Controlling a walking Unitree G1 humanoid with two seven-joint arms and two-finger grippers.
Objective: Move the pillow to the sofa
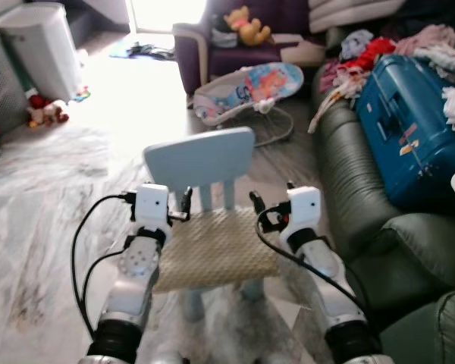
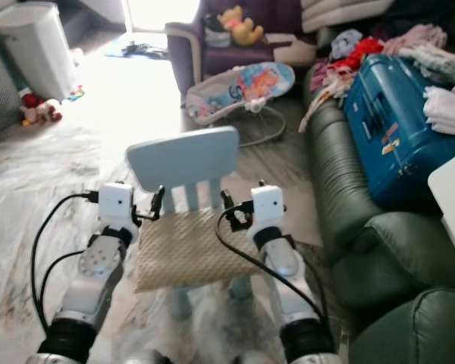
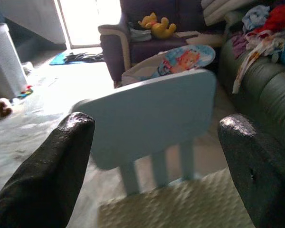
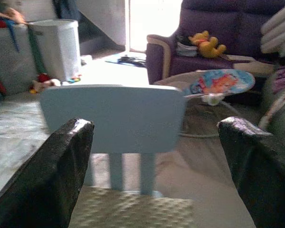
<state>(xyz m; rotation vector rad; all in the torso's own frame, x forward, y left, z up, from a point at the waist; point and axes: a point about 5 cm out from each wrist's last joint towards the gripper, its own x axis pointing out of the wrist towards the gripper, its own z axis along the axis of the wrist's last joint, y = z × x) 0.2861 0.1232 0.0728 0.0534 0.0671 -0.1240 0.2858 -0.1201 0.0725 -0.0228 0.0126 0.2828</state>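
Note:
A flat beige textured pillow (image 1: 216, 249) lies on the seat of a small light-blue child's chair (image 1: 199, 159) right in front of me. My left gripper (image 1: 185, 203) hovers open over the pillow's back left corner. My right gripper (image 1: 255, 205) is open over its back right corner. Neither touches the pillow. In the wrist views the black fingers (image 3: 52, 171) (image 4: 256, 166) frame the chair back, with the pillow (image 3: 180, 204) (image 4: 133, 209) below them. The dark green leather sofa (image 1: 371, 227) runs along my right side.
A blue suitcase (image 1: 413, 129) and piles of clothes (image 1: 371, 53) cover the far part of the sofa. A baby bouncer (image 1: 246, 91) stands beyond the chair, a purple armchair (image 1: 212, 45) with a yellow plush toy (image 1: 248, 26) behind it. A white bin (image 1: 42, 45) stands far left.

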